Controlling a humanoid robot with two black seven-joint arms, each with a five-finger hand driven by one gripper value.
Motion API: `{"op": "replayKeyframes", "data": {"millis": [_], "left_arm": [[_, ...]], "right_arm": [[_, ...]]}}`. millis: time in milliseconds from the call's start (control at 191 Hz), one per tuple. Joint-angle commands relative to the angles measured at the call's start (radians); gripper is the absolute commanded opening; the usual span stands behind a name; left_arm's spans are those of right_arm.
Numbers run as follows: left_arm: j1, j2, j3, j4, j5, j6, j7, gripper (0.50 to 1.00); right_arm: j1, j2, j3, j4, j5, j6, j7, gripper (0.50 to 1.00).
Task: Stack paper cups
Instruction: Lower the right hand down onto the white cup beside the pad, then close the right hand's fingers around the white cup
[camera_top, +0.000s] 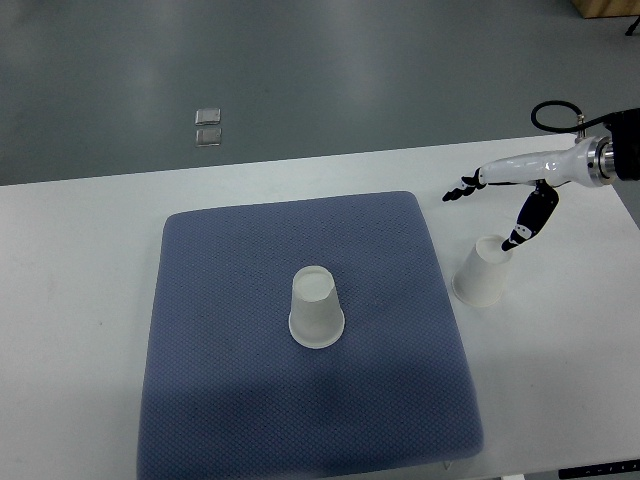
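- Cloth first: a blue-grey textured mat lies on the white table, taking up most of the near and middle part of the top view, its corners rounded and its near edge close to the table's front edge.
- Near the middle of the mat stands a paper cup, upside down, wide mouth on the cloth and the narrower flat base facing up. It is plain white to pale grey, a little translucent in look, with no print that can be made out.
- Further right, off the mat and just beside its right edge, a second paper cup rests on the bare table. It is white like the first, also inverted, its base facing up.
- The right hand comes in from the right edge on a white arm with a black cable looped above the wrist. Its dark-tipped fingers are spread apart, some reaching left above the table; the thumb points down and touches or nearly touches the second cup's upper end. The hand has not closed round the cup.
- Beyond the table's far edge is a grey floor, with two small pale squares on it.
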Motion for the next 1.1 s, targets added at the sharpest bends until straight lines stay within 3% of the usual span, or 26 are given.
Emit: {"op": "replayKeyframes", "data": {"millis": [0, 372, 723, 1094], "left_arm": [[0.0, 0.0, 0.0, 0.0, 0.0, 0.0, 0.0, 1.0], [0.0, 0.0, 0.0, 0.0, 0.0, 0.0, 0.0, 1.0], [0.0, 0.0, 0.0, 0.0, 0.0, 0.0, 0.0, 1.0], [0.0, 0.0, 0.0, 0.0, 0.0, 0.0, 0.0, 1.0]], "right_arm": [[-0.01, 0.009, -0.002, 0.003, -0.089, -0.012, 0.0, 0.909], [-0.04, 0.047, -0.01, 0.03, -0.184, -0.026, 0.0, 0.909], [-0.092, 0.069, -0.01, -0.02, -0.216, -0.064, 0.0, 0.909], [-0.129, 0.09, -0.013, -0.056, -0.271, -0.13, 0.006, 0.872]]}}
